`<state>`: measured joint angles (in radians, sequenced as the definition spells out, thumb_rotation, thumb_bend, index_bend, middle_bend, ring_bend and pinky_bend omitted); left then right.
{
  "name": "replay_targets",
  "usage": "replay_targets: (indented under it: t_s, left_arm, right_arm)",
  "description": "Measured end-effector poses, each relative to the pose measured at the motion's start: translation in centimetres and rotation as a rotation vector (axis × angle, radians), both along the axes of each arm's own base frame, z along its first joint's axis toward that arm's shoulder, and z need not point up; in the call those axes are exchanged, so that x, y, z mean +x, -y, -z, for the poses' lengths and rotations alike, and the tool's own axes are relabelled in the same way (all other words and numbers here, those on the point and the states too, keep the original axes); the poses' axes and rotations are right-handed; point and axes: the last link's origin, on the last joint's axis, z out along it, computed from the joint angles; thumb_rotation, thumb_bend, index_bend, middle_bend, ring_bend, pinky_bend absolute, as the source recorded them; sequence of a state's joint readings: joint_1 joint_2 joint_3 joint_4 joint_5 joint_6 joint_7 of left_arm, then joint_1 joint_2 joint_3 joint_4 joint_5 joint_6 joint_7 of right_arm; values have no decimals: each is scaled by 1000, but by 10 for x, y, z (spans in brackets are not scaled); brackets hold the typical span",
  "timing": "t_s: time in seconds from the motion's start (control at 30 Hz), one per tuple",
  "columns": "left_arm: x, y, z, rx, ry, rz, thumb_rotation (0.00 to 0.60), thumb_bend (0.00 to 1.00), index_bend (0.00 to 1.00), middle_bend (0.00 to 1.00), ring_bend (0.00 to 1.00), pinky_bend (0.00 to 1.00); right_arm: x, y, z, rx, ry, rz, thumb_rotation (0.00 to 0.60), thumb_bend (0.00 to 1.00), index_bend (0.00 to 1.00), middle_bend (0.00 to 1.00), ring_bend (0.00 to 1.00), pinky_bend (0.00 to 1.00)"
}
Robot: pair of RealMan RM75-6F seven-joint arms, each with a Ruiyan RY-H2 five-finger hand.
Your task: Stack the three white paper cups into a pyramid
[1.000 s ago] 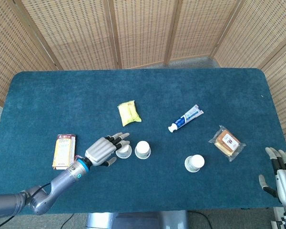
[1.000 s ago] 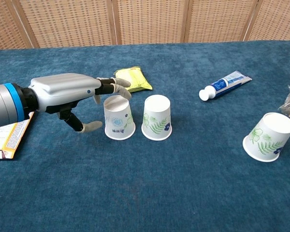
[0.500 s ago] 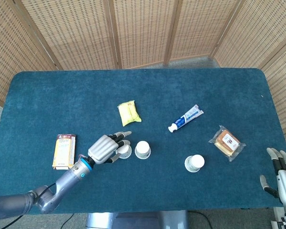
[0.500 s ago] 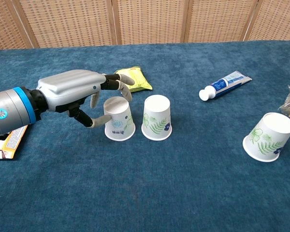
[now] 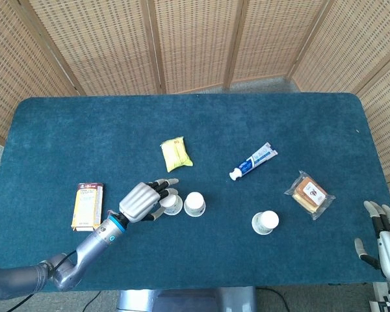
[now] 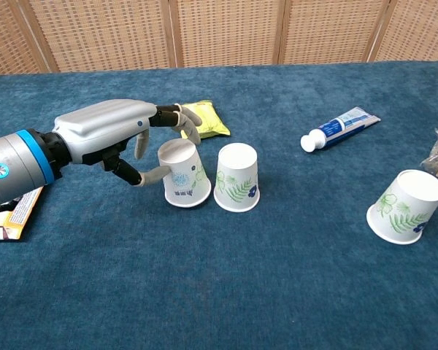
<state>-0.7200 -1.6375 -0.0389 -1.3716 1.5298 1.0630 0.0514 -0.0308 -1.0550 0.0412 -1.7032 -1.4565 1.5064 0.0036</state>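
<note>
My left hand (image 6: 109, 138) pinches the tilted left cup (image 6: 182, 173) left of frame centre, touching the middle cup (image 6: 238, 177). The third cup (image 6: 403, 197) sits far right. My right hand (image 5: 385, 239) rests open, lower right.

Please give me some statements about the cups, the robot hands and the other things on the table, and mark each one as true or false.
1. The left robot hand grips the leftmost cup, which is tilted. True.
2. All three cups are already stacked. False: the middle cup stands beside the leftmost one, and the third cup is alone far to the right.
3. The toothpaste tube lies between the yellow packet and the wrapped snack. True.
4. The right robot hand holds a cup. False: it is at the table's right edge, holding nothing.
</note>
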Motion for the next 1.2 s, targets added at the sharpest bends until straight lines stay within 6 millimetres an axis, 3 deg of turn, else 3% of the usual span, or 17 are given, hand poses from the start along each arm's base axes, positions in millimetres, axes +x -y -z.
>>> replay_targets:
  t_s: [0.77, 1.2]
  left_arm:
    - [9, 6, 10, -28, -11, 16, 600, 491, 353, 121, 208, 541]
    - [8, 9, 7, -31, -28, 17, 600, 491, 282, 45, 90, 440]
  right_arm:
    - [-5, -6, -3, -4, 16, 10, 600, 451, 0, 0, 0, 0]
    - [-4, -7, -2, -3, 17, 5, 600, 451, 0, 0, 0, 0]
